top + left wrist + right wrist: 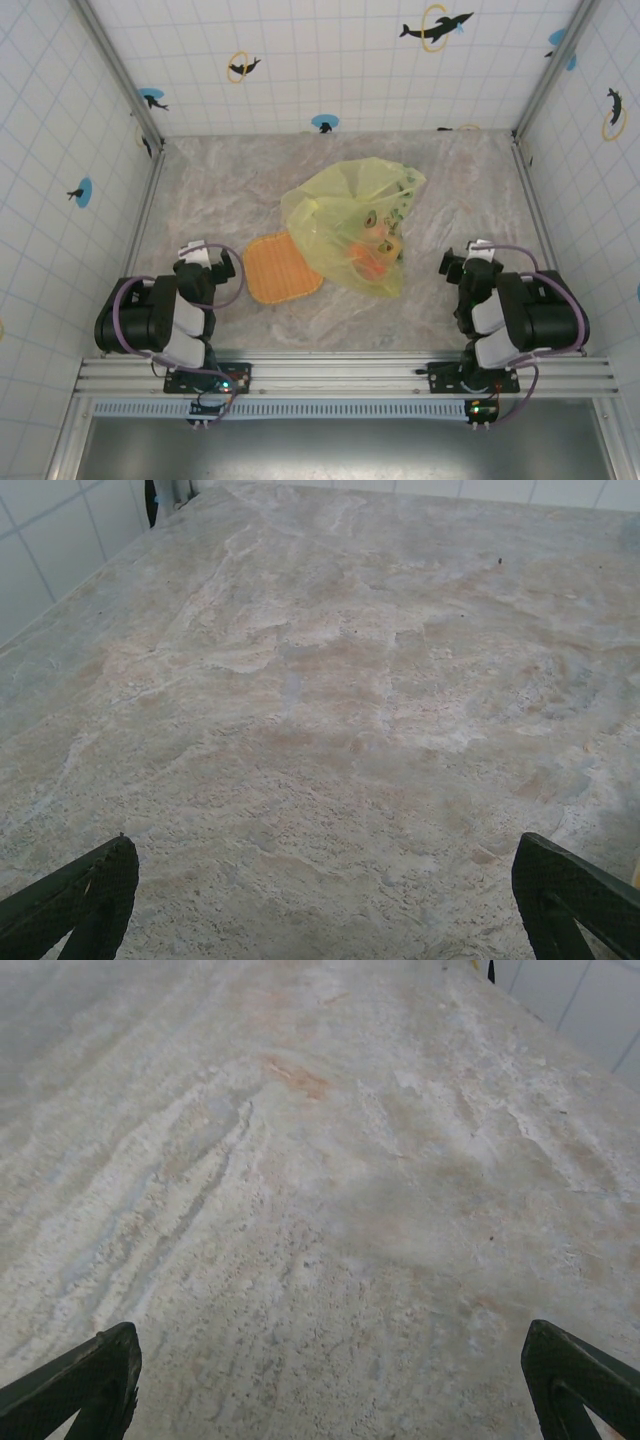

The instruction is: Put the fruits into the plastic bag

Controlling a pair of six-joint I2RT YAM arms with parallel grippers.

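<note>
1. The plastic bag (pixel 340 205) lies crumpled on the marble table (pixel 220 190), touching the right edge of the orange plate (pixel 275 270) and overlapping its far right corner.
2. The fruits (pixel 375 258) show through the film as an orange and red lump with a paler piece above it. They sit in the bag's near end, to the right of the plate, and the plate itself looks bare.
3. The left gripper (pixel 200 255) sits to the left of the plate, jaws spread wide with nothing between them. Its wrist view has only tabletop between the fingertips.
4. The right gripper (pixel 468 260) is well to the right of the plate, beyond the bag, also splayed and empty.
5. The relation that matters: the bag lies between the two grippers, but the fruit lump is nearer the right one, and the plate stands between the left gripper and the bag.
6. The bag's long axis runs roughly from its far end towards the near edge of the table. Where its mouth lies I cannot tell.
7. Judgement: no loose fruit lies around the plate, so the task looks done or nearly so.
</note>
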